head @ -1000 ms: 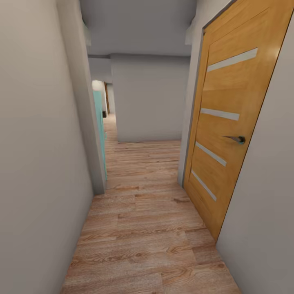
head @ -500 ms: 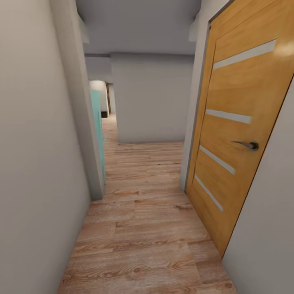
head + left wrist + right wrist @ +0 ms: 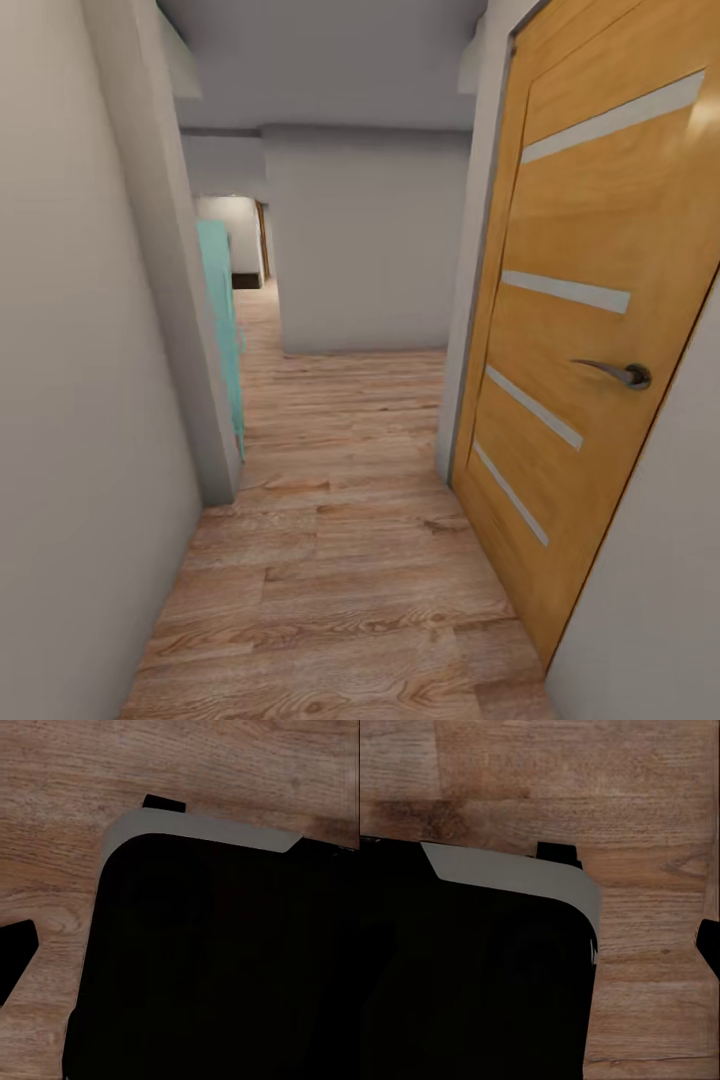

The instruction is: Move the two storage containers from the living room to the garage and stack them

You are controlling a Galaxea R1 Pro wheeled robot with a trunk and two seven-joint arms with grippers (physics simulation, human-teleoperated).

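I am in a narrow hallway with a light wood plank floor (image 3: 340, 560); the storage containers are out of view. In the left wrist view, one dark fingertip (image 3: 15, 952) juts in at the picture's edge over the planks, beside my black, grey-rimmed base (image 3: 225, 967). A dark fingertip (image 3: 709, 945) sits likewise at the edge of the right wrist view, next to the same base (image 3: 472, 975). Each fingertip stands far out to the side with nothing held against it.
A grey wall (image 3: 70, 400) runs close on the left and ends at a corner (image 3: 190, 330) with a teal panel (image 3: 222, 320) behind it. An orange wooden door (image 3: 580, 330) with a metal handle (image 3: 622, 373) is close on the right. A grey wall (image 3: 365, 240) stands ahead, with the way open past its left side.
The whole head view has shifted: the camera has rolled forward along the hallway. The orange door and the left wall corner now look larger and nearer.
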